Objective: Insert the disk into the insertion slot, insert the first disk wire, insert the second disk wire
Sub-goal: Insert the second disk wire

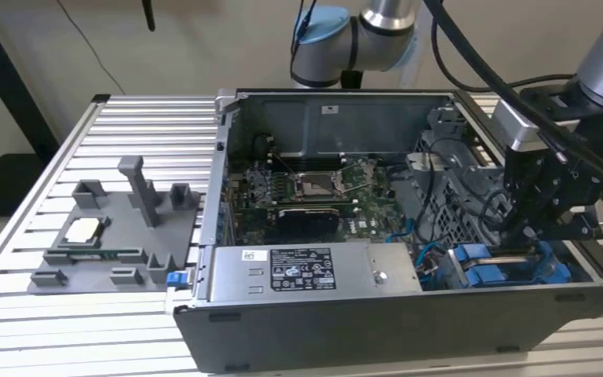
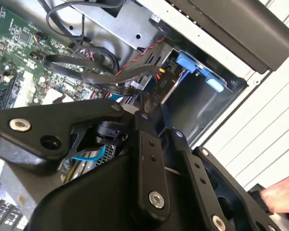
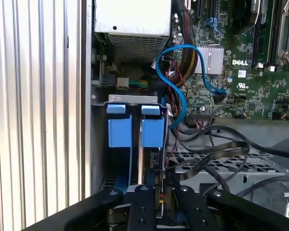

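Two bright blue carriers stand side by side in the insertion slot (image 3: pixel 100 139) of the drive cage. The disk (image 3: pixel 151 131) is the one nearer the motherboard, seated in the grey bay (image 2: pixel 197 106); its blue handle (image 2: pixel 192 65) shows at the bay's mouth. In the exterior view the carriers (image 1: pixel 480 265) sit at the case's near right corner. My gripper (image 1: pixel 521 247) reaches down into the cage right over the disk. Its fingers (image 3: pixel 144 211) are shut on a black connector (image 3: pixel 159 195) of a flat black disk wire (image 3: pixel 216 147) that loops back over the cage (image 2: pixel 86 72).
The green motherboard (image 1: pixel 301 188) fills the case's middle, and the labelled power-supply box (image 1: pixel 291 271) lies along its near side. A blue cable (image 3: pixel 176 82) curls beside the cage. A grey fixture (image 1: pixel 113 236) sits on the slatted table at the exterior view's left. A hand (image 2: pixel 279 195) shows outside the case.
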You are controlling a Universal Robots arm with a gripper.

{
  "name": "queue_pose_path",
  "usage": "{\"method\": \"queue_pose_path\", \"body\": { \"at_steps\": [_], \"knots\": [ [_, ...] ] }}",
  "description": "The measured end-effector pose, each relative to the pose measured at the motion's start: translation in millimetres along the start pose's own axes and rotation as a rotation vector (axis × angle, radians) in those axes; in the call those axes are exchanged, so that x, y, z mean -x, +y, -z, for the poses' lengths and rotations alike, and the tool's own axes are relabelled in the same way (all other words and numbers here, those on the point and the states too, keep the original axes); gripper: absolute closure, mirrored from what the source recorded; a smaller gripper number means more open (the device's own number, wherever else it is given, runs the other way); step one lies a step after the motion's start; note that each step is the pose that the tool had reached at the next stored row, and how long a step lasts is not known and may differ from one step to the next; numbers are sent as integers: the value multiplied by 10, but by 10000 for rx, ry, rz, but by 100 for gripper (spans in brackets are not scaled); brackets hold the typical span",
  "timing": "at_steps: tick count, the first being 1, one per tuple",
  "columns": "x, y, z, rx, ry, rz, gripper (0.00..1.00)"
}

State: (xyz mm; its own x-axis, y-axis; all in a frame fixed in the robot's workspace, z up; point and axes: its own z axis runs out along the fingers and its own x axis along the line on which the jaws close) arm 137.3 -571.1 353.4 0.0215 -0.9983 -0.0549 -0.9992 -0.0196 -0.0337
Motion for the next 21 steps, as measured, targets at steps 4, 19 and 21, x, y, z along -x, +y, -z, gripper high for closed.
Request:
{"method": "queue_pose_path", "body": {
  "at_steps": [4,19,21],
  "knots": [
    [1,-14,32,109,2,-7,76],
    [13,-63,271,442,12,-23,76],
    [15,-63,290,445,12,-24,76]
  ]
}}
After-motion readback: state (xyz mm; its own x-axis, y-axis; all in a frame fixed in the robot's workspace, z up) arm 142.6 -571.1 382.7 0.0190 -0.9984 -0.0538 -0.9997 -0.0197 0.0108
